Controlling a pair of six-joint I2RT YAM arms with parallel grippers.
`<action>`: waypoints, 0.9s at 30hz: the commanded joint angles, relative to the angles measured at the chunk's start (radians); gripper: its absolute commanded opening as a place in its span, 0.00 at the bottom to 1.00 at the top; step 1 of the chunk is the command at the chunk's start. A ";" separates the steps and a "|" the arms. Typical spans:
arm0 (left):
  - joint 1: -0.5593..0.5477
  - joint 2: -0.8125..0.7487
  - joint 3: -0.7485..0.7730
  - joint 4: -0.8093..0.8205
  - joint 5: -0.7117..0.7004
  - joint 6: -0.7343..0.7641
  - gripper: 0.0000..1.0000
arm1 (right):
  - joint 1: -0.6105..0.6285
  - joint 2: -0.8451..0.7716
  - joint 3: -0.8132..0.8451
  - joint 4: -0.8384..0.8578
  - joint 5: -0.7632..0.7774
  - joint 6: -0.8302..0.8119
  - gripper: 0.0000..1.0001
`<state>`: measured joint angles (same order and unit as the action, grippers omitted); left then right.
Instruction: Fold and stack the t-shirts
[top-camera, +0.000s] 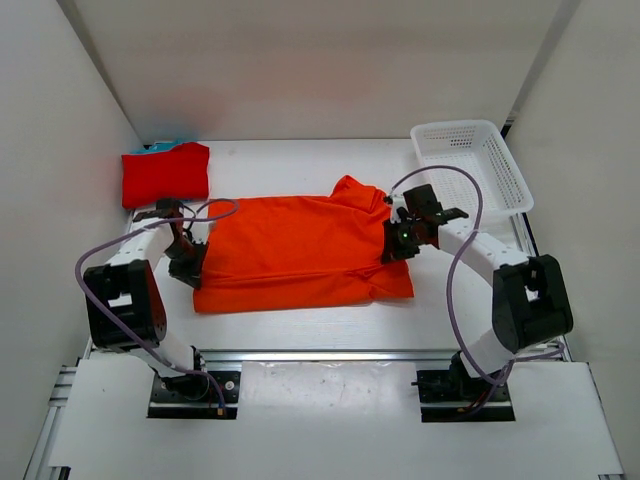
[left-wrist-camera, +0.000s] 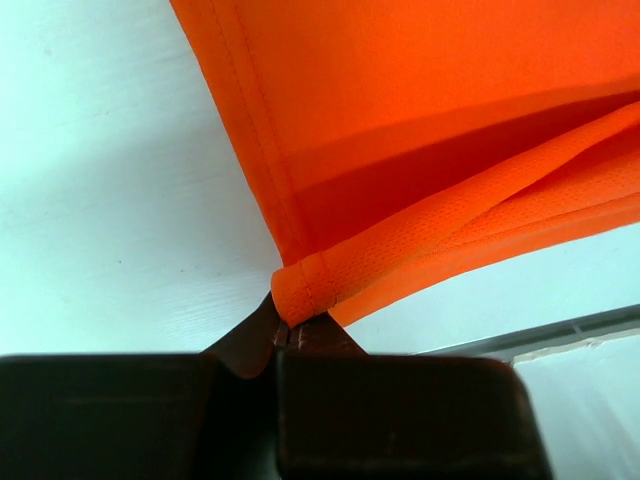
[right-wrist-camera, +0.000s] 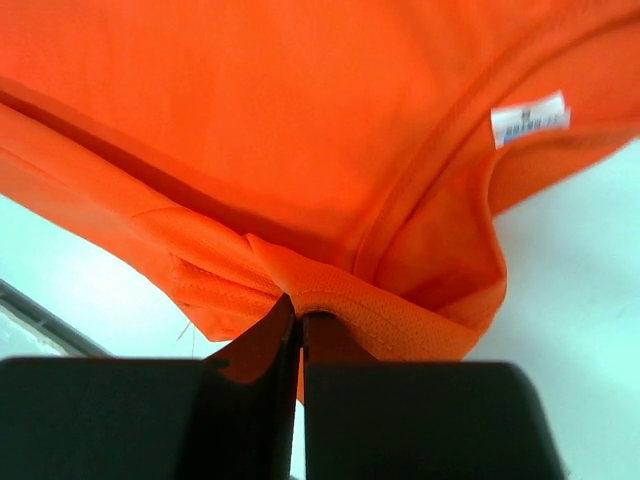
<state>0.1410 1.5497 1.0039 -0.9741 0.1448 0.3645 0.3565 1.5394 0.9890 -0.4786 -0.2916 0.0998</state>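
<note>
An orange t-shirt (top-camera: 300, 250) lies spread across the middle of the table, partly folded lengthwise. My left gripper (top-camera: 190, 262) is shut on its left hem corner (left-wrist-camera: 300, 288). My right gripper (top-camera: 397, 243) is shut on a bunched fold of the same orange t-shirt (right-wrist-camera: 330, 290) near the collar, where a white label (right-wrist-camera: 530, 117) shows. A folded red t-shirt (top-camera: 166, 173) sits at the back left on top of a teal-blue t-shirt (top-camera: 160, 146), of which only a sliver peeks out.
A white mesh basket (top-camera: 470, 165) stands at the back right. White walls enclose the table on three sides. The metal rail (top-camera: 320, 355) runs along the near edge by the arm bases.
</note>
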 joint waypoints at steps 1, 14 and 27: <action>-0.004 0.029 0.035 0.012 -0.016 -0.030 0.00 | -0.004 0.045 0.069 -0.026 0.012 -0.043 0.00; 0.000 -0.049 -0.050 -0.034 0.004 0.034 0.00 | 0.031 -0.206 -0.214 -0.143 -0.119 -0.058 0.00; 0.011 0.072 0.073 0.031 0.026 -0.074 0.00 | 0.018 0.135 0.152 -0.101 -0.029 -0.088 0.00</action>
<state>0.1463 1.6051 1.0260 -0.9791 0.1661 0.3294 0.3813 1.5993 1.0595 -0.5999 -0.3428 0.0326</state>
